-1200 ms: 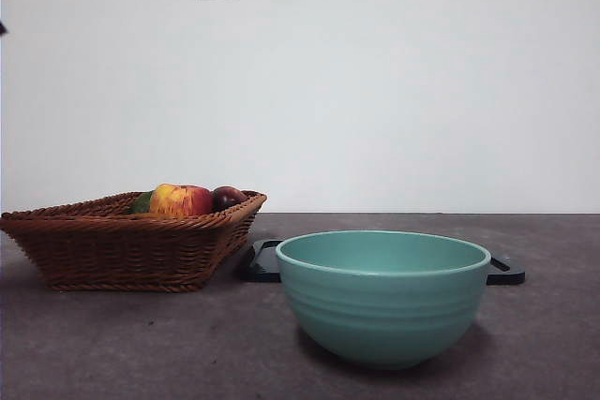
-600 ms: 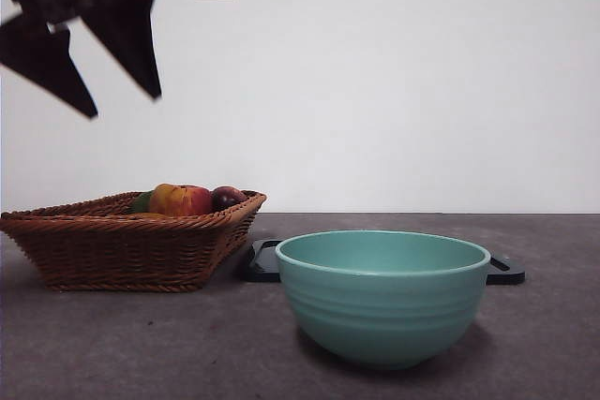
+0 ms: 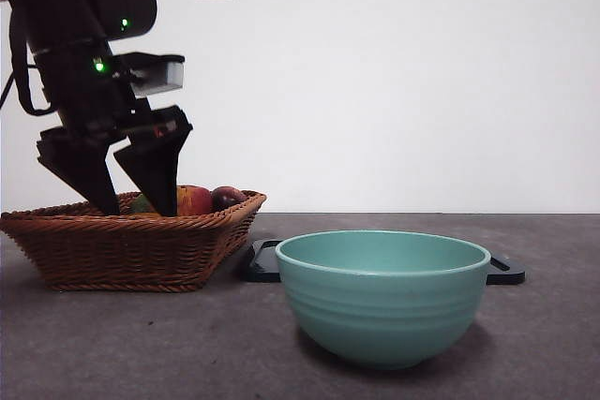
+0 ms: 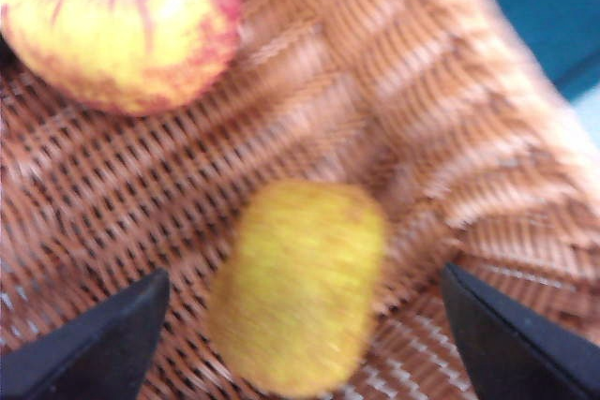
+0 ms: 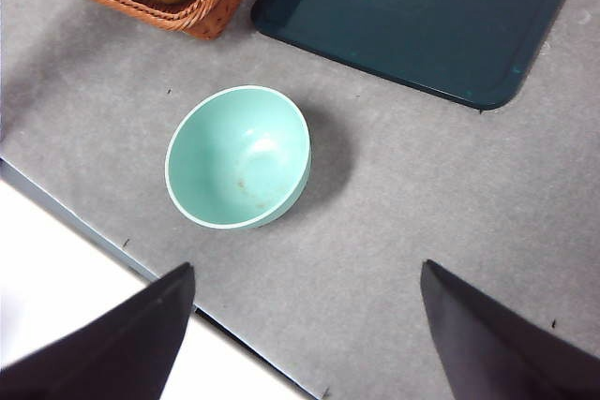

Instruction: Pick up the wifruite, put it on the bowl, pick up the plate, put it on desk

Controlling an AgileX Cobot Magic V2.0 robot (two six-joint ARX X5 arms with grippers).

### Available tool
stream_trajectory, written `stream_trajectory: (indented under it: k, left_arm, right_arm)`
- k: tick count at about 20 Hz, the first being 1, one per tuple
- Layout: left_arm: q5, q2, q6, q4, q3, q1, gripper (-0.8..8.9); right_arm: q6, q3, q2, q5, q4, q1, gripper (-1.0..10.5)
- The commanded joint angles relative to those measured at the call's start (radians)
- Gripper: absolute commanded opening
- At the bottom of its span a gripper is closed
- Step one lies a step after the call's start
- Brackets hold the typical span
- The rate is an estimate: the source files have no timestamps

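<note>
ITEM 1, left gripper (image 3: pixel 131 208): a sec ago only a black tip at the top corner of the front view; half a sec ago dark jaws high above the basket; now down inside the basket (image 3: pixel 122 250), tips below its rim. Jaws spread wide, nothing held. In the left wrist view the gripper (image 4: pixel 300 344) straddles the fruit, one jaw each side, neither touching.

ITEM 2, wifruite (image 4: pixel 298 286): oval, fuzzy yellow-brown, lying on the basket's woven floor. Only a sliver visible in the front view; the rest hidden behind the basket wall and jaws.

ITEM 3, apple (image 4: pixel 117 21): red-yellow, in the basket near the wifruite, not touching it. Dark purple fruit (image 3: pixel 228 198) at the basket's bowl-side rim.

ITEM 4, bowl (image 3: pixel 382 295): teal, empty, on the desk (image 3: pixel 141 344), near the basket, apart from it.

ITEM 5, tray (image 5: pixel 422 21): dark, flat, on the desk just beside the basket, behind the bowl; prob. the task's "plate". Nothing on it.

ITEM 6, right gripper (image 5: pixel 309 344): waits high, well away from the basket; looks down on the bowl (image 5: pixel 239 158). Jaws apart, empty.

STATUS: approach looks done; step in hand is the grasp. Jaws look aligned on the fruit; next they need a bit more descent, then closing. Risk: rounded fruit may roll on the weave. Bowl placement and tray step not yet done.
</note>
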Motion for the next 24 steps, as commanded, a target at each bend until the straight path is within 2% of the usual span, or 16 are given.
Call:
stream_trajectory:
  k: [1,4,8,11,16,19,22,24]
  left_arm:
    - [-0.004,0.045,0.010,0.011,0.021,-0.005,4.65]
    - [-0.004,0.061,0.008,0.019,0.021,-0.005,4.54]
    - [-0.004,0.061,0.008,0.008,0.021,-0.005,2.68]
    - [-0.002,0.061,0.005,-0.004,0.021,-0.005,1.76]
    - [0.010,0.048,-0.030,-0.032,0.051,-0.005,1.76]
    - [0.061,-0.047,-0.037,-0.057,0.069,-0.020,1.77]
    - [0.069,-0.195,-0.055,-0.103,0.069,-0.085,1.78]
    - [0.157,-0.283,-0.079,-0.117,0.069,-0.177,1.78]
  right_arm:
    - [0.000,0.018,0.006,-0.003,0.010,0.005,3.9]
    - [0.000,0.018,0.006,-0.003,0.010,0.005,3.9]
    - [0.000,0.018,0.006,-0.003,0.010,0.005,3.9]
    - [0.000,0.018,0.006,-0.003,0.010,0.005,3.9]
    - [0.000,0.018,0.006,-0.003,0.010,0.005,3.9]
    - [0.000,0.018,0.006,-0.003,0.010,0.005,3.9]
    - [0.000,0.018,0.006,-0.003,0.011,0.005,3.9]
    - [0.000,0.018,0.006,-0.003,0.011,0.004,3.9]
